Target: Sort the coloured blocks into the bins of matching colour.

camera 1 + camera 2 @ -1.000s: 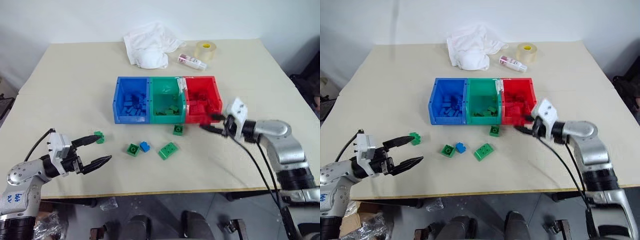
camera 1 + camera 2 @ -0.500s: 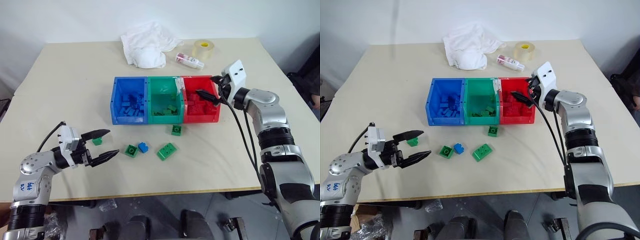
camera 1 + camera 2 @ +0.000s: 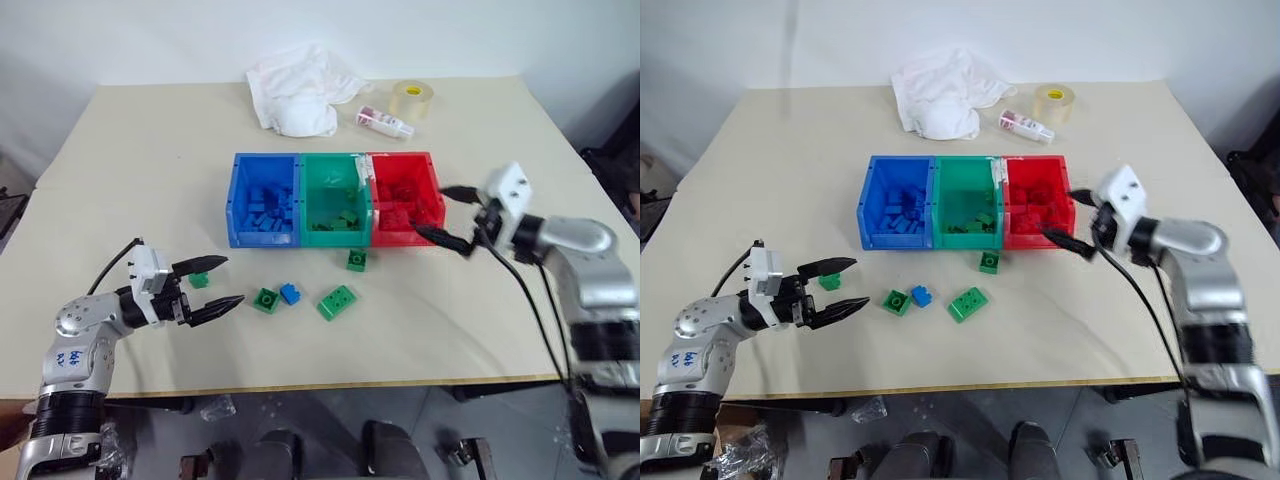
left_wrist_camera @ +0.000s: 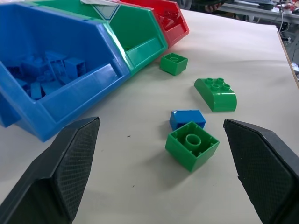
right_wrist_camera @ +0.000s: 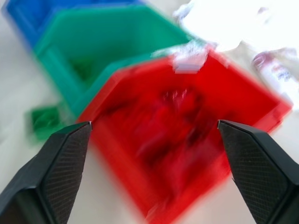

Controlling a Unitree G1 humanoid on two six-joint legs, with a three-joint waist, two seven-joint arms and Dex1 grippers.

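table [image 3: 150,150] | bins [image 3: 335,200] | blocks [image 3: 337,301] | cloth [image 3: 298,90] | tape roll [image 3: 411,98] | bottle [image 3: 384,122]

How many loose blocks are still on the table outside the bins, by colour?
Green blocks: 4
Blue block: 1
Red blocks: 0
Total: 5 on the table, none in either tool.

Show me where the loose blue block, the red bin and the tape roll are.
blue block [image 3: 290,293], left eye view, on its top face.
red bin [image 3: 436,197], left eye view, on its right wall.
tape roll [image 3: 411,100], left eye view, on its outer side.
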